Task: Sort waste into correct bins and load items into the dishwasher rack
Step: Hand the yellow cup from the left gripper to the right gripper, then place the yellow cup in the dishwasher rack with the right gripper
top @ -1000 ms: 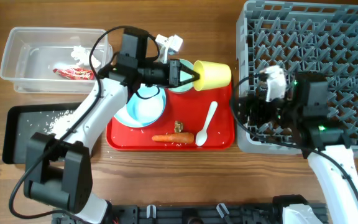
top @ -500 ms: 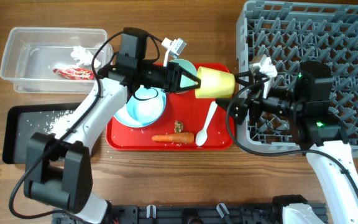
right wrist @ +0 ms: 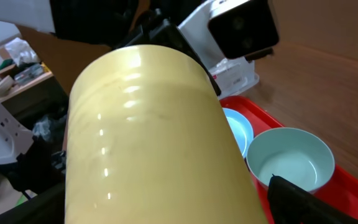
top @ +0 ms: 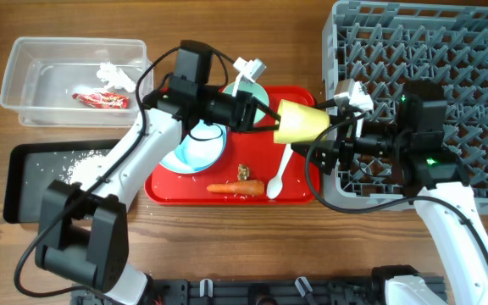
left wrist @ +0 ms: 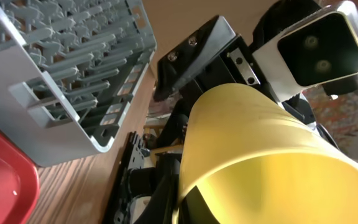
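Observation:
My left gripper (top: 267,116) is shut on the rim of the small yellow cup (top: 301,124) and holds it on its side above the red tray's right edge. My right gripper (top: 330,141) is open, with a finger on each side of the cup's base; the cup fills the right wrist view (right wrist: 148,124) and the left wrist view (left wrist: 260,143). The grey dishwasher rack (top: 447,51) stands at the right. The white spoon (top: 280,169), carrot (top: 234,188) and brown scrap (top: 245,172) lie on the tray. The light blue plate (top: 195,149) and pale green bowl (top: 246,91) are partly under my left arm.
The red tray (top: 303,193) sits at the middle. The clear tub (top: 24,80) at the back left holds the red wrapper (top: 100,100) and white tissue (top: 113,74). The black tray (top: 19,182) at the left holds rice (top: 79,165).
My left gripper has carried the yellow cup to the right, over the tray's right edge. My right gripper has swung left from the rack and now has the cup's base between its fingers.

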Robot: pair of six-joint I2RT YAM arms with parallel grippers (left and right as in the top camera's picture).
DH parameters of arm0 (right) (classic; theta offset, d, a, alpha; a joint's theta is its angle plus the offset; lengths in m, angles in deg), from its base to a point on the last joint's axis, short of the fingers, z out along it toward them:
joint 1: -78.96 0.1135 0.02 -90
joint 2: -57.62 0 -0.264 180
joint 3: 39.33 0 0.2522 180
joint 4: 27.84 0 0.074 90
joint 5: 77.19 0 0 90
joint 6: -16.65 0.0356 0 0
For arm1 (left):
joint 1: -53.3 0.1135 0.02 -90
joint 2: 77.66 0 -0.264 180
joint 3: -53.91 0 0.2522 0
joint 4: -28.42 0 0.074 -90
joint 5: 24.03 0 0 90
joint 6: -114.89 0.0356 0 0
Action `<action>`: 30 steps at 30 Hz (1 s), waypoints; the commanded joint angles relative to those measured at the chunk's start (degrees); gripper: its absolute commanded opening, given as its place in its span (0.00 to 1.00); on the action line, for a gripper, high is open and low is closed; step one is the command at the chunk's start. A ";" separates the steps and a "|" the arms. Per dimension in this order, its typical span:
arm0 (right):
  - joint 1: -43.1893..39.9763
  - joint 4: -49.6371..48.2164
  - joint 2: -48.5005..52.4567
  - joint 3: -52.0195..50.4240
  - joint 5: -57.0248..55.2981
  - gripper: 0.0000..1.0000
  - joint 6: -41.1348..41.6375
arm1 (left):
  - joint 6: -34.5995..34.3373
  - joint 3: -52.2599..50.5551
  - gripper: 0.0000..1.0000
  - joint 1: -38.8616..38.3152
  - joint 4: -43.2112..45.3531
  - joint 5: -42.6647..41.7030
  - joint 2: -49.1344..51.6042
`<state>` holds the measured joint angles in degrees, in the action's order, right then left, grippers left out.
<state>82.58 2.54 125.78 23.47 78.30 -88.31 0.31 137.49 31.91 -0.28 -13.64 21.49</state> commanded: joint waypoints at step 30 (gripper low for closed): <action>0.17 2.14 -0.74 1.31 -24.24 0.58 10.67 | -0.28 0.37 0.46 0.59 -8.31 23.47 -0.52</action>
<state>83.00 2.94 125.78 23.47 65.62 -80.18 -0.41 137.54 32.04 -4.56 -2.06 21.49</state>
